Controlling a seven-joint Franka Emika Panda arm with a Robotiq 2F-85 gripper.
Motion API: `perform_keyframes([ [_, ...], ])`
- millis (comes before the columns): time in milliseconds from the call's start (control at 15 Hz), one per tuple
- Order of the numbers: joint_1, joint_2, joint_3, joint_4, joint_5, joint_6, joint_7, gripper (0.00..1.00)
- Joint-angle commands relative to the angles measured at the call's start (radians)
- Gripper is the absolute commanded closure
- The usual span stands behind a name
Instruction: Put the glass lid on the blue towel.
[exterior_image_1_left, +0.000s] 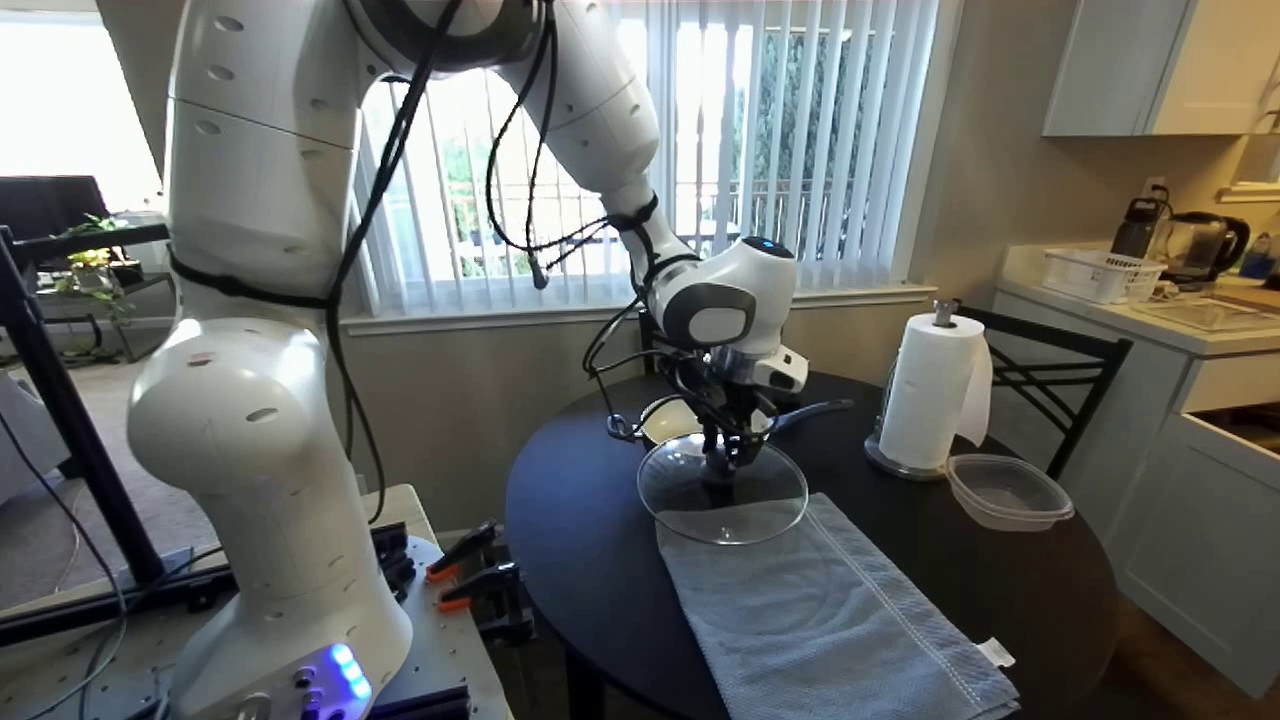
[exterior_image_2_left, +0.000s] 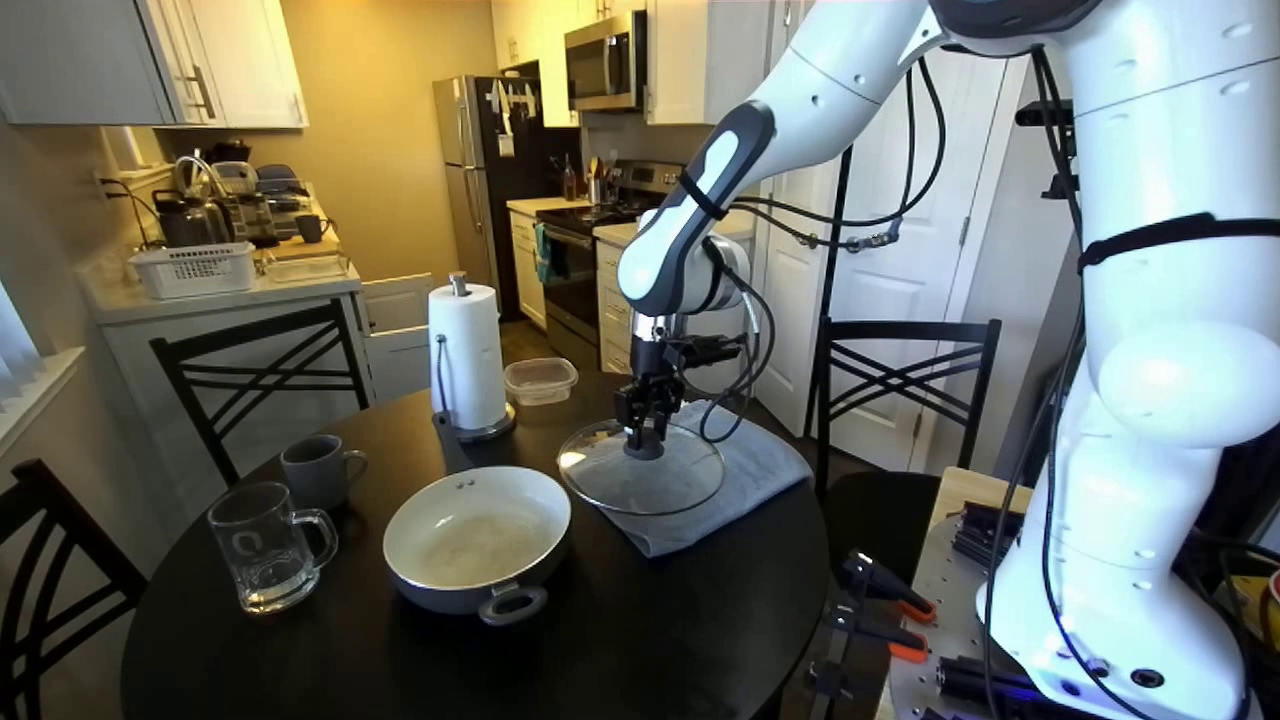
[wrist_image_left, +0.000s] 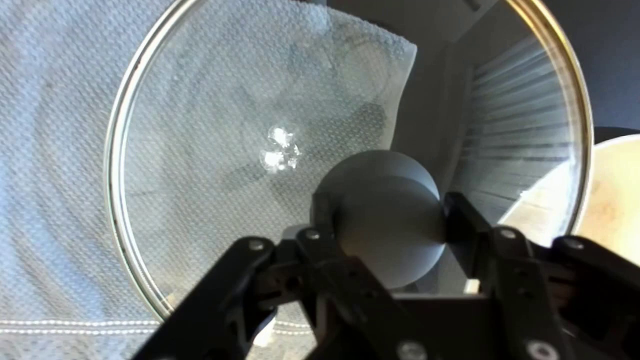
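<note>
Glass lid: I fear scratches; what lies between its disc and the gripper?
The grey knob of the lid, clasped in the gripper, as the wrist view shows.

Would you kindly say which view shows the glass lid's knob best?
The wrist view: the knob appears largest there, between the fingers of the gripper. Both exterior views show it smaller, beneath the gripper.

The glass lid (wrist_image_left: 310, 125) is glossy, its metal rim (wrist_image_left: 115, 165) shiny, its knob (wrist_image_left: 390, 235) matt, the cloth towel (wrist_image_left: 55, 175) textured.
</note>
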Motion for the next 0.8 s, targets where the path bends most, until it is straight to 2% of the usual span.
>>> perform_keyframes([
  [0,0.02,-0.037,-0.053,-0.043,-0.038,-0.005,0.091,0.68],
  [200,0.041,0.008,-0.096,-0.021,-0.084,0.019,0.184,0.68],
  [467,0.072,0.103,-0.143,0.061,-0.167,-0.01,0.298,0.68],
  [733,0.084,0.206,-0.157,0.155,-0.187,-0.029,0.335,0.68],
])
